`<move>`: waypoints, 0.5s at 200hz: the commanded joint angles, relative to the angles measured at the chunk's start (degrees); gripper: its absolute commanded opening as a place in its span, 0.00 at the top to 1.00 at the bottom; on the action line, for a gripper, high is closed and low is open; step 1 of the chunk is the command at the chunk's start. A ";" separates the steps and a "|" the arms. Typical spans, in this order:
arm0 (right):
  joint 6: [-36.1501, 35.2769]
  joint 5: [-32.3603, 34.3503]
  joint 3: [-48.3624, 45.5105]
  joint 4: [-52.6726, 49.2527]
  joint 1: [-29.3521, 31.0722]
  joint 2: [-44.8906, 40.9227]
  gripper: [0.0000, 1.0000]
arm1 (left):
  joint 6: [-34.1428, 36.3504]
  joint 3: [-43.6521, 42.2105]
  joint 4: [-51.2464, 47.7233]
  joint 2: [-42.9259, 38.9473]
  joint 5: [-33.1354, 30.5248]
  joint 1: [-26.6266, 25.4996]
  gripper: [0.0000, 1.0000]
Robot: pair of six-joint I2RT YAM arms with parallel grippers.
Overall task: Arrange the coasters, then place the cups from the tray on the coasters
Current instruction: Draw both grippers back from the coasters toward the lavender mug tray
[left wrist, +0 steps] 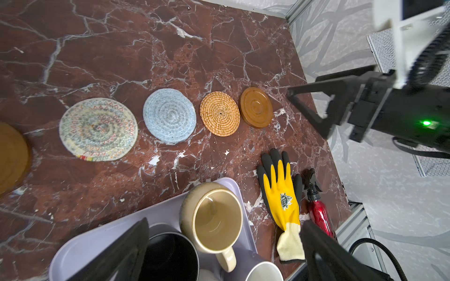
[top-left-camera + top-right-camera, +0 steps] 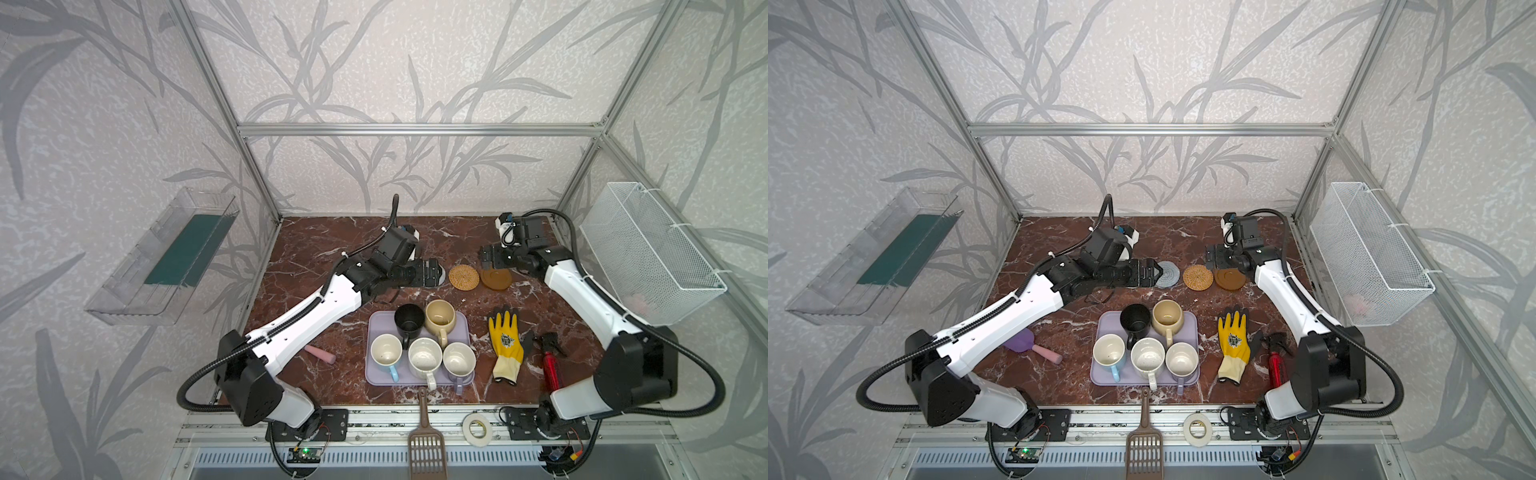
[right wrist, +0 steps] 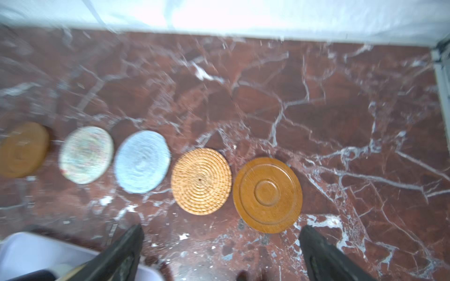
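Both top views: left arm (image 2: 316, 307) hides the coaster row's end at 11 o'clock from the tray (image 2: 376, 328); cream woven coaster (image 1: 98, 129) shows on wrist cams only. Grey-blue coaster (image 2: 1170, 275) part-covered by left gripper (image 2: 1156, 272). Left wrist: amber coaster (image 1: 11, 155) cut by frame edge, soft; black mug (image 1: 170, 258) half behind a finger (image 1: 117, 255), cut too; lavender-grey mug (image 1: 264, 272) just a rim. Right wrist pic motion-smeared, worst on far coasters. Scoop (image 2: 320, 353) at tray's 9 o'clock: pink handle only in a top view, head under arm. Spray bottle (image 2: 551, 370) base behind right arm (image 2: 590, 303), 3 o'clock. Pinkish thing (image 2: 640, 305) in mesh basket (image 2: 648, 249): can't tell. Glove (image 2: 505, 340) logo too small.
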 commanded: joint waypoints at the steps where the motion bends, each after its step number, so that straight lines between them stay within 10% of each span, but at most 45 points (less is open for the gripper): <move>1: 1.48 -10.53 -4.26 4.24 -0.73 -5.55 0.01 | 0.70 -3.35 -2.55 -4.77 -1.89 1.00 0.01; 38: 7.14 -21.03 -6.11 1.90 0.44 -13.39 0.01 | 3.93 -4.03 -10.88 -8.03 -5.13 1.02 0.01; 100: 11.97 -11.14 -8.77 -2.87 15.87 -18.54 0.01 | 3.37 -6.69 -17.09 -7.66 -2.75 0.22 0.06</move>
